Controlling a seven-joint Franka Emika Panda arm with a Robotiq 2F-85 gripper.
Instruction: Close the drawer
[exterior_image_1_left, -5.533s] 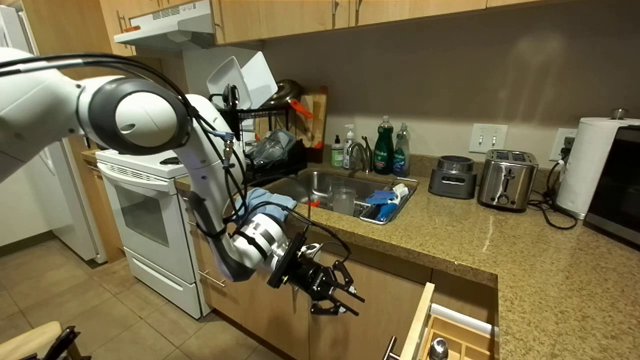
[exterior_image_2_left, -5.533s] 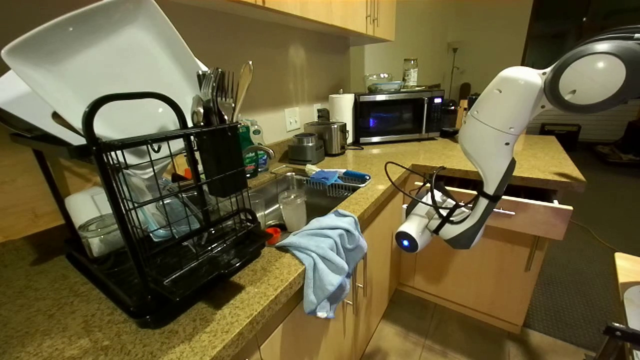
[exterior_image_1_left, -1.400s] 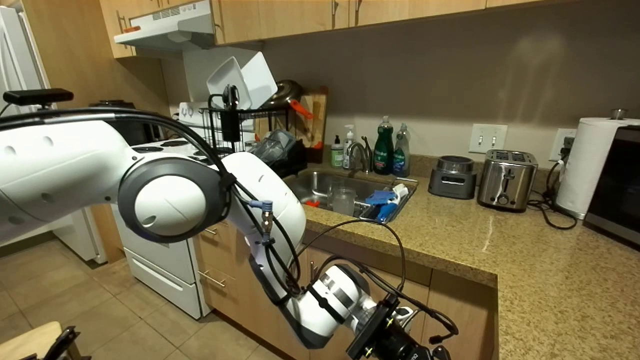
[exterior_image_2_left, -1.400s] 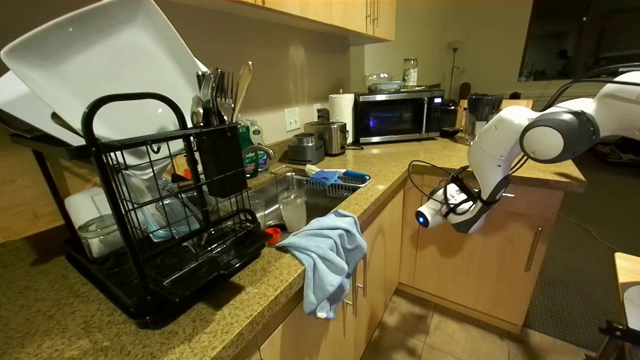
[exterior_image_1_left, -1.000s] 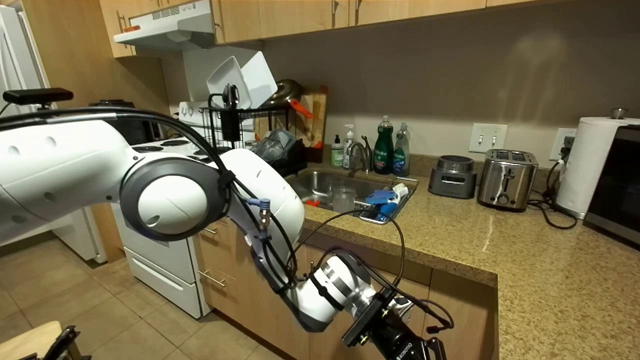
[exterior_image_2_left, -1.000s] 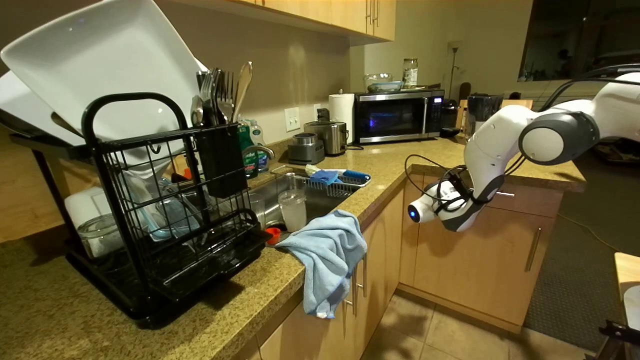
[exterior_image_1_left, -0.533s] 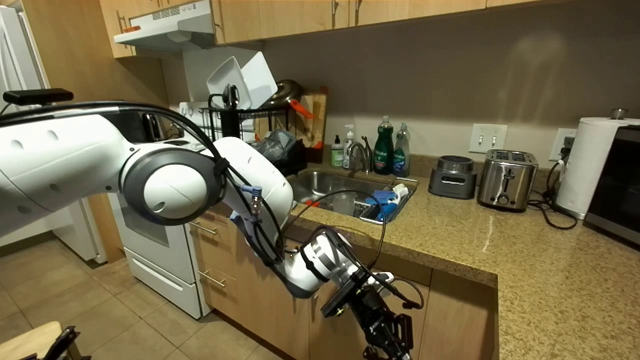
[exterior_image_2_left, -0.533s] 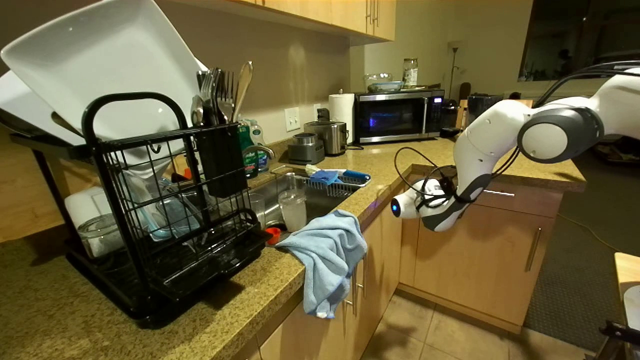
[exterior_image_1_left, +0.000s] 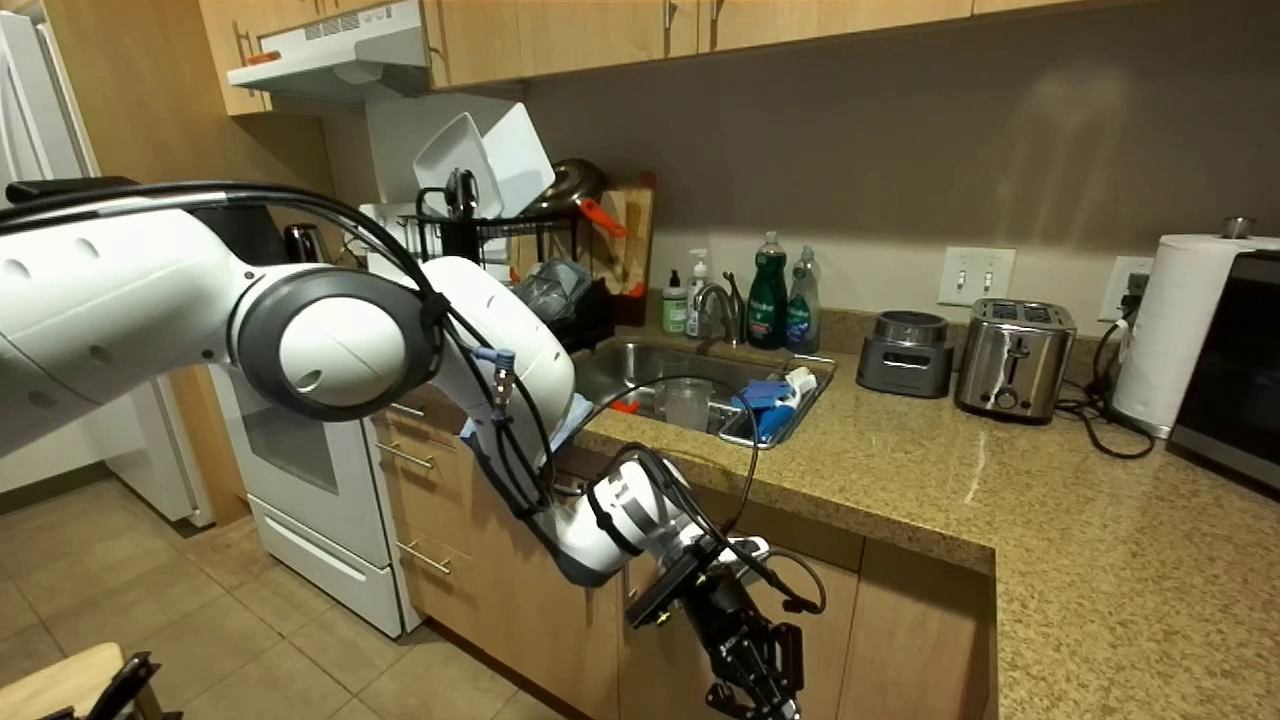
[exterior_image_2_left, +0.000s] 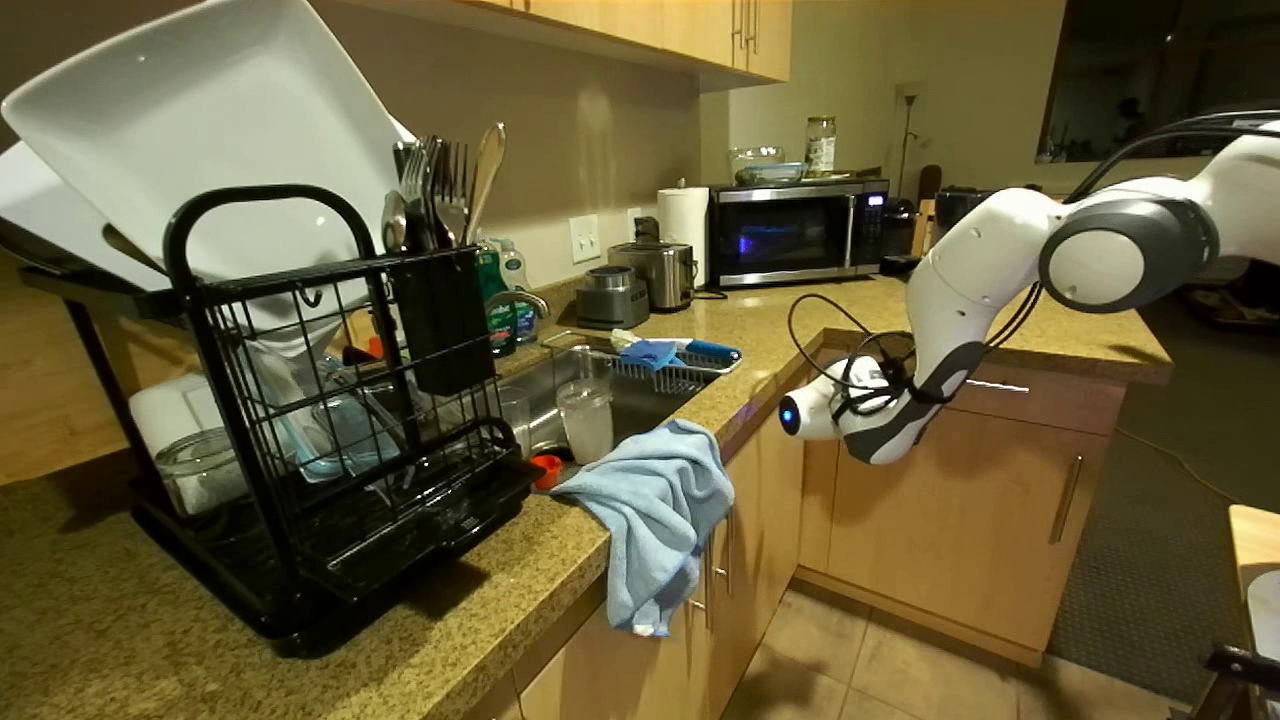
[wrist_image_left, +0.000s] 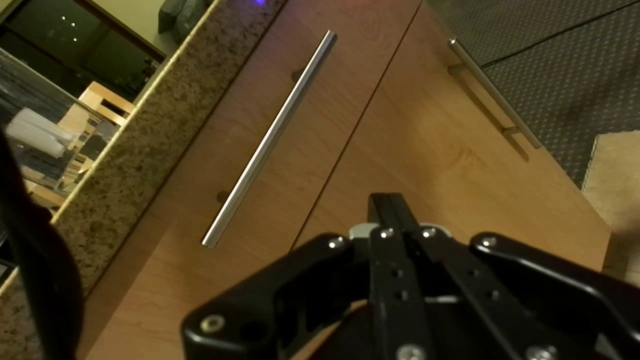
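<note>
We find the drawer (wrist_image_left: 297, 150) closed, its wooden face flush under the edge of the counter (exterior_image_2_left: 750, 315) — between its inner and outer corners. The black hand (wrist_image_left: 386, 197) hangs below that edge before a cabinet door (wrist_image_left: 450, 165) — fingers (wrist_image_left: 392, 262) meeting tip to tip, apart from the drawer's metal handle (wrist_image_left: 269, 140).

The wooden drawer (wrist_image_left: 305, 150) sits closed beneath the speckled countertop (wrist_image_left: 167, 130)
</note>
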